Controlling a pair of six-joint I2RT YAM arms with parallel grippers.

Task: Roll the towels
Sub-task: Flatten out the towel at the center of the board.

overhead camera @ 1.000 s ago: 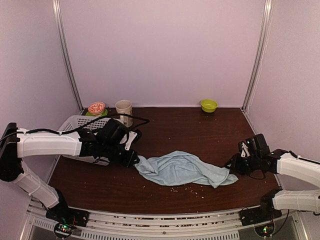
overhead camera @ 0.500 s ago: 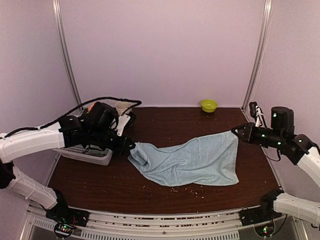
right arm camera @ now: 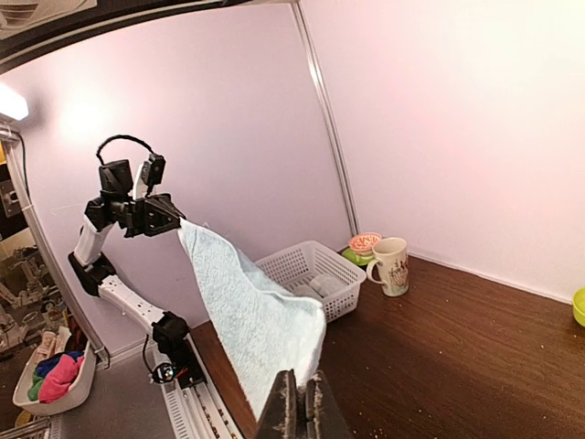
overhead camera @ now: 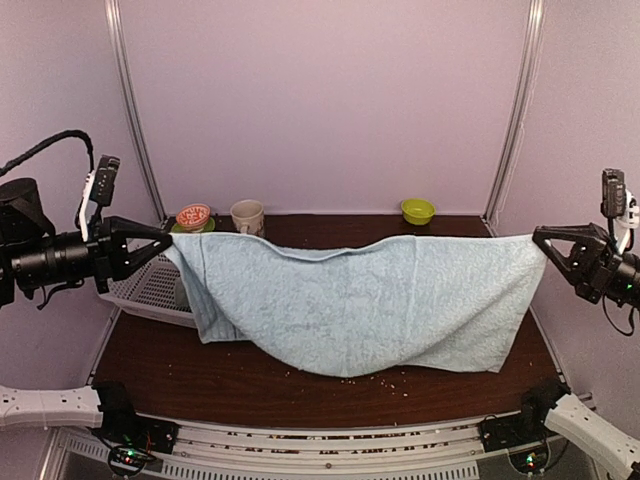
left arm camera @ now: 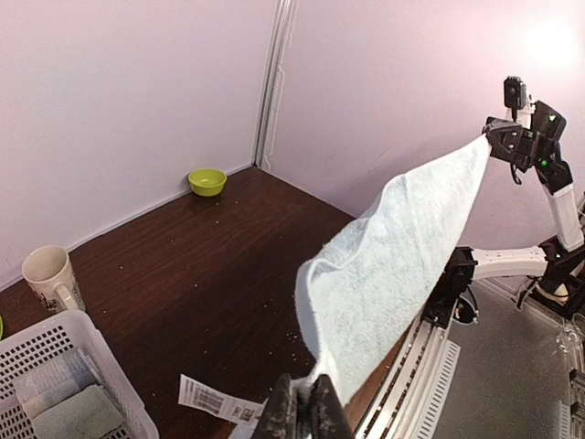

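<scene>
Where the left gripper (overhead camera: pixel 158 246) bites: we see its jaws fully closed on one top corner of the light blue towel (overhead camera: pixel 360 305), held high at far left.
Right gripper (overhead camera: pixel 541 240): jaws pinched together on the opposite top corner, at about the same height, far right.
Towel position: it hangs between the two arms as a spread sheet. The top edge sags slightly mid-span. The curved bottom hem touches or sits just above the table (overhead camera: pixel 420 385); we cannot tell which.
Progress: early, in our judgement. The towel is opened out but not laid down, and no roll is started.
Other towels: folded pieces (left arm camera: pixel 55 393) lie in the white basket (left arm camera: pixel 114 380), one pale green; none looks rolled.
Left to do: lay this one flat, roll it, then do the rest.
Edges: the left side edge folds over on itself near the basket; the right side hangs straight.
Open room: the tabletop below the towel holds only crumbs.
Back wall: the mug (overhead camera: pixel 247 214), orange dish (overhead camera: pixel 193 215) and green bowl (overhead camera: pixel 417 210) sit behind the towel.
Nearest obstacle: the basket, at the left.
</scene>
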